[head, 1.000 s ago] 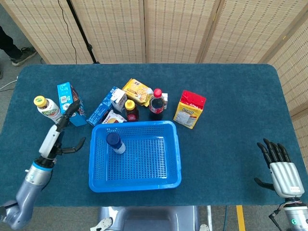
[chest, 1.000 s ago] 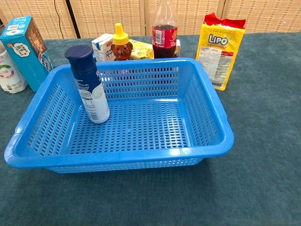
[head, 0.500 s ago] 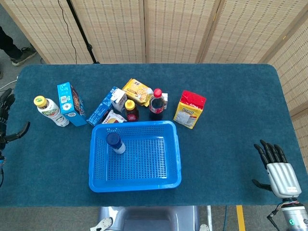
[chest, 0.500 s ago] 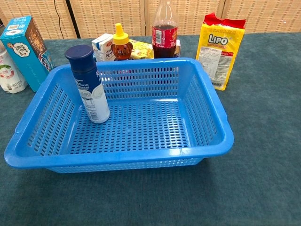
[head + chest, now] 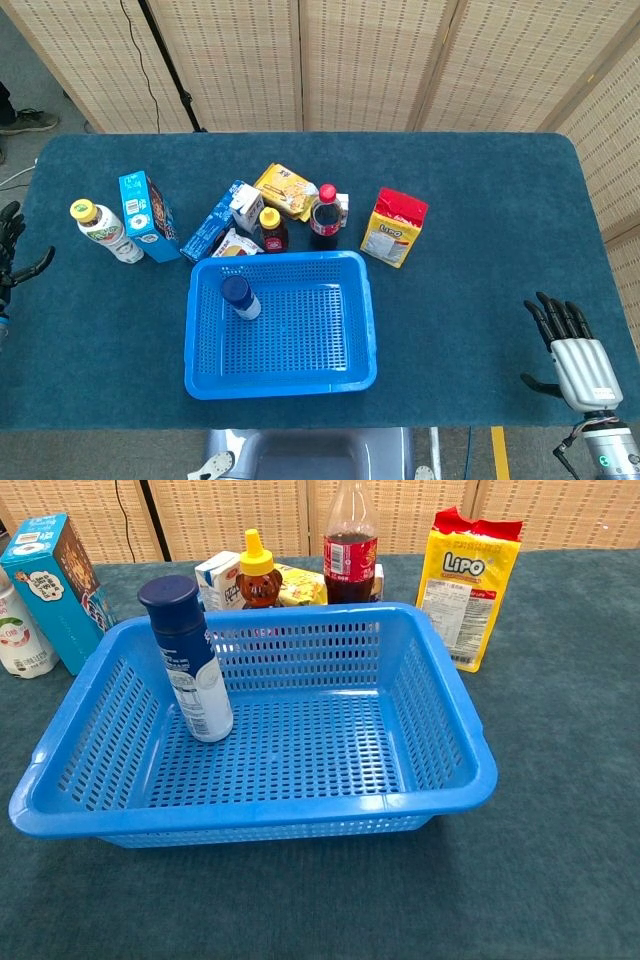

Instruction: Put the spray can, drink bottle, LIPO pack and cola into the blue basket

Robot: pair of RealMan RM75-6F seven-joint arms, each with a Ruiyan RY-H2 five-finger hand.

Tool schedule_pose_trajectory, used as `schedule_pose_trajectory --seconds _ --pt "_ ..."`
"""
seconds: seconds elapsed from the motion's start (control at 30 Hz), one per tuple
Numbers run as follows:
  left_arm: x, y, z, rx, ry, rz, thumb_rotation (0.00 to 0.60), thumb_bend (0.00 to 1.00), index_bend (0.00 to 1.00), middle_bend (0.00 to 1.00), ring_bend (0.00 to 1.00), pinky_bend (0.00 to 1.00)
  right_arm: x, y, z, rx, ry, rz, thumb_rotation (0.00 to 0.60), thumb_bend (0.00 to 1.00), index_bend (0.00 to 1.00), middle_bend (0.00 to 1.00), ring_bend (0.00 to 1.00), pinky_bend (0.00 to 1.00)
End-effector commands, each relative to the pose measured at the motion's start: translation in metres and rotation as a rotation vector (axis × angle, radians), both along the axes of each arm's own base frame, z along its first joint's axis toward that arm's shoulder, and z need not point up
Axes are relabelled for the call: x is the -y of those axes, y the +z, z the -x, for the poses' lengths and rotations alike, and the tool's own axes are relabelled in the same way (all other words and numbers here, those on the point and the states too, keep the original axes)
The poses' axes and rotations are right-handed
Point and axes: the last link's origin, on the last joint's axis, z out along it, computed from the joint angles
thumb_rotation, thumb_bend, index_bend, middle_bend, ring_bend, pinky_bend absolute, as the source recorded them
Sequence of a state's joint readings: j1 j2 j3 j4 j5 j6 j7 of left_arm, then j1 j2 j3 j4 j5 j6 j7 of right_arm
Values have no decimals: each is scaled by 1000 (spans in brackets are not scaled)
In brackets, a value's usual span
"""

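Note:
The blue basket (image 5: 360, 330) (image 5: 450, 730) sits at the table's front centre. The spray can (image 5: 239, 297) (image 5: 190, 660), white with a dark blue cap, stands upright inside it at the back left. Behind the basket stands the cola bottle (image 5: 324, 216) (image 5: 350, 545). The yellow LIPO pack (image 5: 394, 227) (image 5: 470, 580) lies to its right. At the far left stands the drink bottle (image 5: 104, 231) (image 5: 22, 630) with a yellow cap. My left hand (image 5: 12, 262) shows at the left edge, fingers apart, holding nothing. My right hand (image 5: 572, 353) hovers open at the front right.
A blue carton (image 5: 147, 215) stands beside the drink bottle. A honey bottle (image 5: 271, 229), a blue-white box (image 5: 222, 220), a small snack pack (image 5: 236, 243) and a yellow biscuit pack (image 5: 287, 190) crowd the basket's back edge. Folding screens stand behind the table.
My left arm has drawn back from beside the drink bottle to the table's left edge. My right hand has stayed in place.

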State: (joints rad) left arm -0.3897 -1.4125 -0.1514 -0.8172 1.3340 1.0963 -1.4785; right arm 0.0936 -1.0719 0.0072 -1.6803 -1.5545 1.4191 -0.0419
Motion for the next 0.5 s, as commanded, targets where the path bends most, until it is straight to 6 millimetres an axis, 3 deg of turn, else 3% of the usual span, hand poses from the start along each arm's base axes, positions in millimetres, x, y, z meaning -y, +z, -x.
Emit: schedule_pose_trajectory --seconds 0.03,0.5 --pt "-18 -5 -7 28 -5 7 500 268 0 0 0 0 0 0 0 0 0 0 600 0 0 0 0 0" --pt "-47 -39 -38 28 -50 99 502 267 0 0 0 0 0 3 2 10 -11 4 600 0 0 0 0 0"
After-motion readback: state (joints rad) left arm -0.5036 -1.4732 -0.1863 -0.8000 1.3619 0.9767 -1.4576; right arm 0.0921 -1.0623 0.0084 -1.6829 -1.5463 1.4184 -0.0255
